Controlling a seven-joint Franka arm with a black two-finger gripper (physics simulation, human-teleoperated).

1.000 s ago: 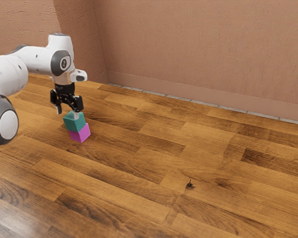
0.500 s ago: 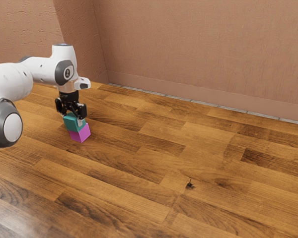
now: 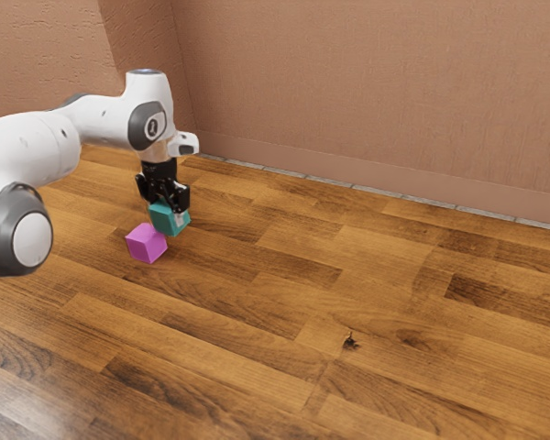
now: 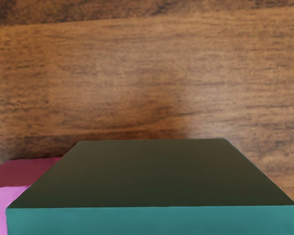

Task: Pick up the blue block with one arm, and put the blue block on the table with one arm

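My gripper is shut on the blue block, a teal cube gripped between its fingers, in the exterior view. The cube is beside the magenta block, toward the exterior view's right and a little behind it; whether its underside touches the table I cannot tell. In the wrist view the blue block sits large and close under the hand, its top face teal and its side dark.
A magenta block rests on the wooden table close to the held cube, and part of the magenta block shows beside it in the wrist view. A small dark object lies farther off. A wall stands behind.
My gripper came down around the blue block on top of the magenta one, then carried it off toward the exterior view's right. The magenta block stayed where it was, its top now uncovered.
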